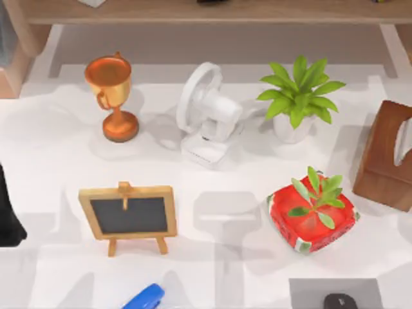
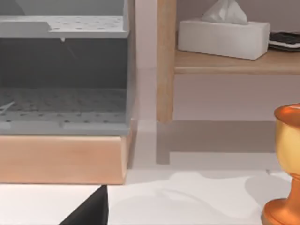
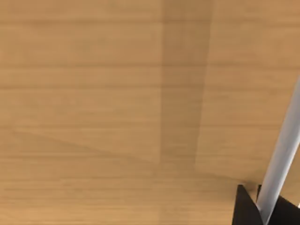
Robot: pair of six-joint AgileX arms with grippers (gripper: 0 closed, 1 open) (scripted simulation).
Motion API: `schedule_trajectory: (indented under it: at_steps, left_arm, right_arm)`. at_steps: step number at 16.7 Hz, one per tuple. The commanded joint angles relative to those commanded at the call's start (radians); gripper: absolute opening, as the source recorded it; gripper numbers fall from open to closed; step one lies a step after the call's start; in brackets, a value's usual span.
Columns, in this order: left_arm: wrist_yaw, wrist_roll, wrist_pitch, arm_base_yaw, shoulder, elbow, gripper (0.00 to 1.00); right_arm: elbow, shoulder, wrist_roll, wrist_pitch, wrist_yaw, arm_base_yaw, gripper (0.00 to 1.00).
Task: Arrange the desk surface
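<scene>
The desk surface (image 1: 58,154) is the broad white tabletop spanning nearly the whole top view, from the left edge to the right edge of the frame.

Objects on the desk surface, top view:
- Copper trophy (image 1: 111,96), upright, upper left of the frame.
- White desk fan (image 1: 205,116), upper centre, just right of the trophy and apart from it.
- Green potted plant (image 1: 297,100) in a white pot, upper right of centre.
- Brown wooden tissue box (image 1: 386,158) at the right edge.
- Small wood-framed chalkboard easel (image 1: 129,215), lower left of centre, standing upright.
- Red square planter (image 1: 312,215) with a small green sprout, lower right of centre.
- Blue object (image 1: 145,298) at the bottom edge, cut off by the frame (type cannot be told).
- Grey square pad (image 1: 331,291) at the lower right, carrying a dark object (image 1: 340,301).
- Light-wood shelf board (image 1: 212,11) across the top edge.

Left arm: a black part (image 1: 9,215) sits at the left edge of the top view. The left wrist view shows a grey perforated rack (image 2: 63,70), a white tissue box (image 2: 222,36) on a shelf, and the trophy at the right edge.

Right arm: the right wrist view shows a light-wood surface (image 3: 117,93) at close range.

End-effector state: cannot be told for either gripper.
</scene>
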Motion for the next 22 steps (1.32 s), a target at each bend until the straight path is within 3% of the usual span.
schedule_trajectory:
  at_steps: [4, 11, 18, 22]
  left_arm:
    - [0.0, 0.0, 0.0, 0.0, 0.0, 0.0, 1.0]
    - [0.0, 0.0, 0.0, 0.0, 0.0, 0.0, 1.0]
    - [0.0, 0.0, 0.0, 0.0, 0.0, 0.0, 1.0]
    - [0.0, 0.0, 0.0, 0.0, 0.0, 0.0, 1.0]
  right_arm:
    - [0.136, 0.054, 0.0, -0.08, 0.034, 0.034, 0.0]
    - [0.165, 0.072, -0.003, -0.103, 0.042, 0.037, 0.0]
    - [0.423, 0.183, -0.002, -0.24, 0.084, 0.078, 0.0]
    - [0.439, 0.189, -0.001, -0.255, 0.087, 0.083, 0.0]
